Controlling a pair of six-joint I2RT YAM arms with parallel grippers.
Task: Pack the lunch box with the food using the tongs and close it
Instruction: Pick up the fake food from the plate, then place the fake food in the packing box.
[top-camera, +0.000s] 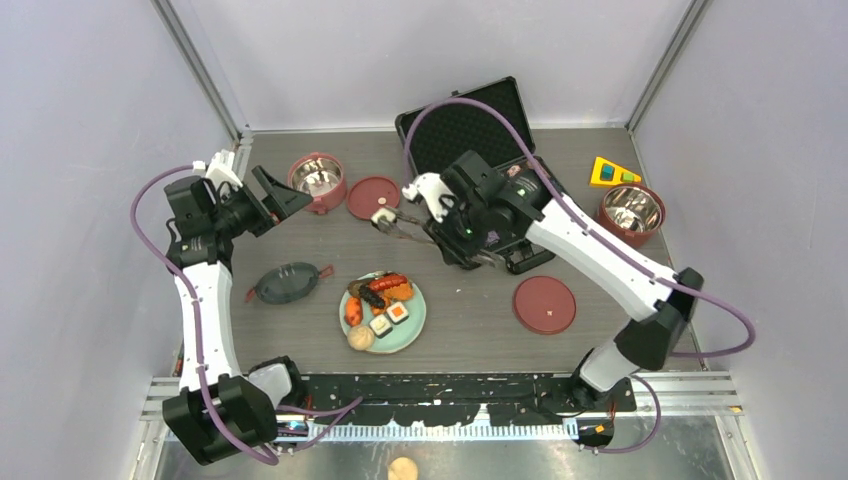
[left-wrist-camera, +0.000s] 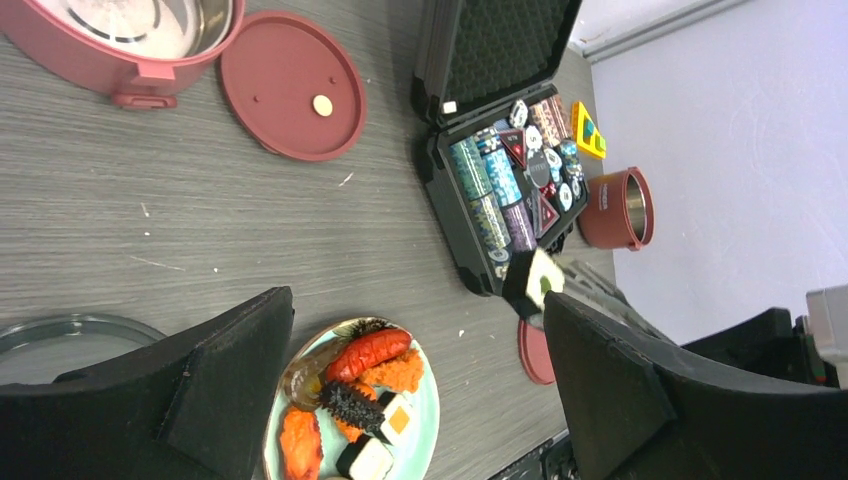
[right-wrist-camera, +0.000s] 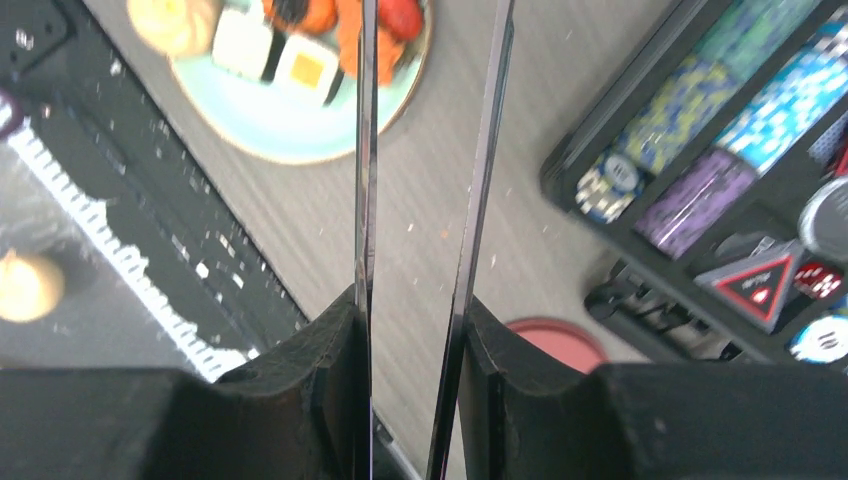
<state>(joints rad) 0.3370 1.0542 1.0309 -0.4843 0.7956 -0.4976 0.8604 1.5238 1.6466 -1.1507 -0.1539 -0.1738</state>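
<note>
My right gripper (top-camera: 437, 228) (right-wrist-camera: 412, 305) is shut on the silver tongs (top-camera: 405, 225) (right-wrist-camera: 366, 150), one arm against each finger. The tongs' tips pinch a white sushi roll (top-camera: 380, 216) (left-wrist-camera: 535, 280) above the table, by a flat red inner lid (top-camera: 373, 197) (left-wrist-camera: 292, 85). A maroon lunch box tier (top-camera: 318, 180) (left-wrist-camera: 130, 40) stands empty at the back left. My left gripper (top-camera: 283, 195) (left-wrist-camera: 415, 310) hovers open just left of it, holding nothing. The remaining food (top-camera: 378, 300) (left-wrist-camera: 355, 385) (right-wrist-camera: 300, 40) lies on a pale green plate (top-camera: 410, 330) (left-wrist-camera: 425, 420) (right-wrist-camera: 290, 125).
The dark top lid (top-camera: 288, 283) (left-wrist-camera: 60, 335) lies left of the plate. A second red lid (top-camera: 544, 304) (right-wrist-camera: 550, 340) and second tier (top-camera: 631, 212) (left-wrist-camera: 620, 208) are on the right. An open black chip case (top-camera: 480, 130) (left-wrist-camera: 500, 150) stands behind my right arm.
</note>
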